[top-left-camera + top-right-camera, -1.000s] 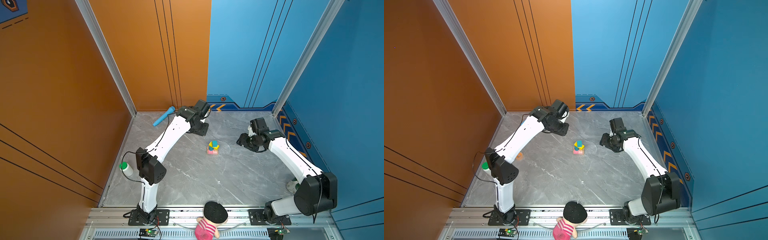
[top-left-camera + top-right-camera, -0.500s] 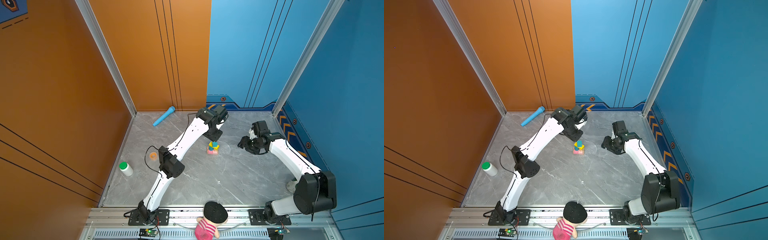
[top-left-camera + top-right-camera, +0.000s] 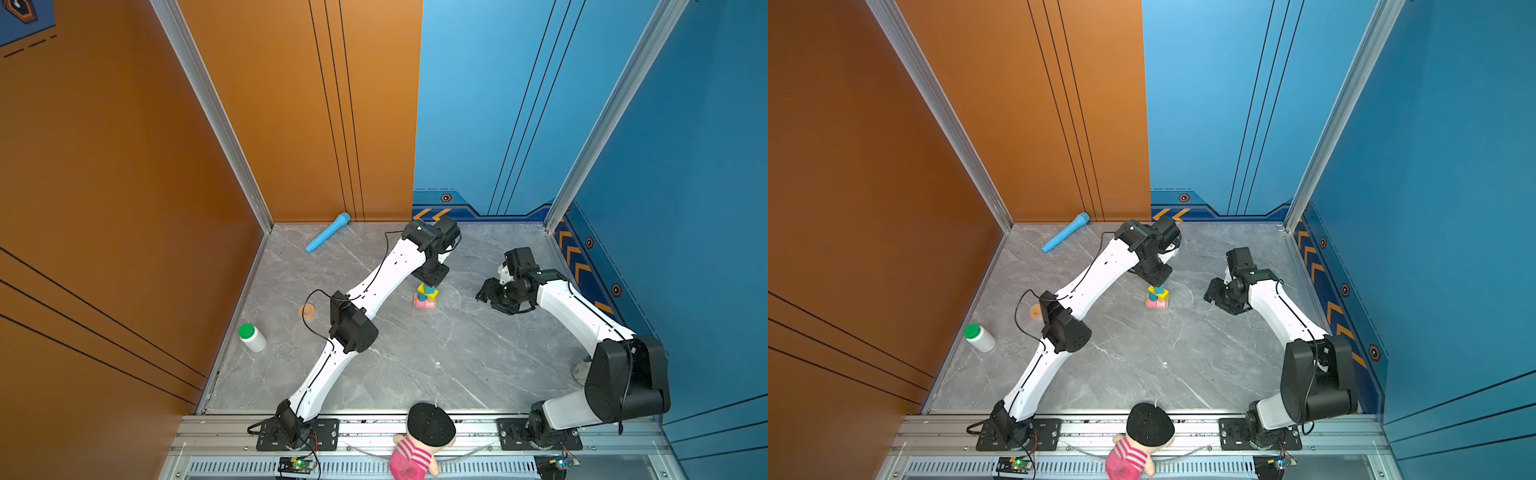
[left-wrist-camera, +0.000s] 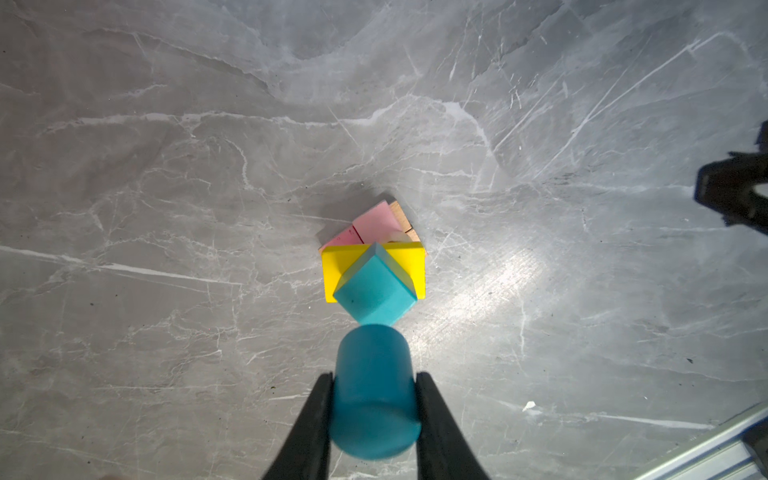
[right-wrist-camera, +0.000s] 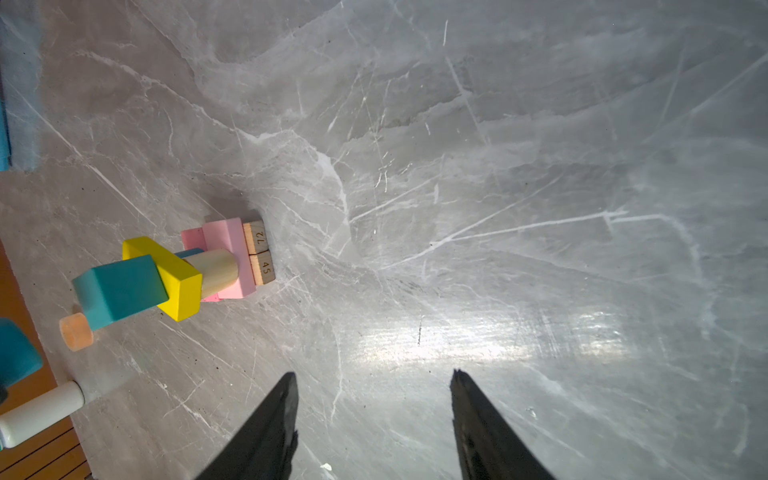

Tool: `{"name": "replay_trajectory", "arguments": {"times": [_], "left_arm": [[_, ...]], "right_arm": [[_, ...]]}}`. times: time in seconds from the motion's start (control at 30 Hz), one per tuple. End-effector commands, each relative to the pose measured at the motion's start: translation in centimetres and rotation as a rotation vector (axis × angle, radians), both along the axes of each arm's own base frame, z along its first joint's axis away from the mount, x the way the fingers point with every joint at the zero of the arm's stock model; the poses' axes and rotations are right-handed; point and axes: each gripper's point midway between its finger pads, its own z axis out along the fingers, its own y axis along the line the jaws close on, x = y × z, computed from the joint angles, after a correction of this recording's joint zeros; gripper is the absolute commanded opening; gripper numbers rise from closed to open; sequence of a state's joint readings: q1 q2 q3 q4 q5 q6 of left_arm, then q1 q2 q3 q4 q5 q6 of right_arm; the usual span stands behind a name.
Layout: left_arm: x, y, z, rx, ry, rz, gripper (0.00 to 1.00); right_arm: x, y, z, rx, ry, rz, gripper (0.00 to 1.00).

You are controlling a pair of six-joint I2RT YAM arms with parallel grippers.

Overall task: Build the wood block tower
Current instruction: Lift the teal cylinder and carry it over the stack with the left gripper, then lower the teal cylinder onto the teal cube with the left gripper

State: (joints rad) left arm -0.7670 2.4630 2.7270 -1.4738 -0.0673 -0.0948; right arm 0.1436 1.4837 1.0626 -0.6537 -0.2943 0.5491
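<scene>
Over seemingly marble floor [image 4: 166,166], orange-blue walls [image 3: 291,104] around, left claw [image 4: 374,376] grips blue cylinder [image 4: 374,415]; right claw [image 5: 372,372] spread.

Tower [image 3: 425,296]: tan, pink, blue, yellow and teal layers.
Tan bars [image 5: 258,254]: bare wood, dark numerals stamped on the ends.
Pink bars [image 5: 226,235]: plain pastel pink.
Tan cylinder [image 5: 216,270]: pale wood.
Yellow bar [image 5: 174,278]: bright yellow.
Teal cube [image 4: 374,291]: plain teal.
Loose blue cylinder [image 4: 374,395]: deeper blue than the cube.
Short cylinder [image 5: 76,331] left of the tower: peach orange.
Bottle [image 3: 255,341]: white, green cap.
Toy microphone [image 3: 327,233]: light blue.
Doll [image 3: 411,455]: pink-and-white stripes, black hat.
Tabletop [image 3: 415,365]: grey marble, white veins.
Orange wall [image 3: 291,104]: thin black lines.
Blue wall [image 3: 478,104]: thin black lines, orange chevrons on a navy band.
Arms [image 3: 374,286]: white, black joints.
</scene>
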Motion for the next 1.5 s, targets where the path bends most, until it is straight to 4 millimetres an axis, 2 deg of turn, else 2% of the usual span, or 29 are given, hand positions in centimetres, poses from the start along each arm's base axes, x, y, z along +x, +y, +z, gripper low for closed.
{"name": "replay_trajectory", "arguments": {"times": [0.0,0.8,1.47], "left_arm": [[-0.1,-0.8,0.4,-0.033,-0.006,0.002,0.24],[0.9,-0.7,-1.2,-0.033,0.016,0.036,0.25],[1.2,-0.2,-2.1,-0.015,0.031,0.055,0.28]], "right_arm": [[0.0,0.1,-0.7,0.014,0.008,0.01,0.6],[0.0,0.6,-2.0,0.041,0.043,0.012,0.6],[-0.1,0.5,-2.2,0.042,0.047,0.003,0.6]]}}
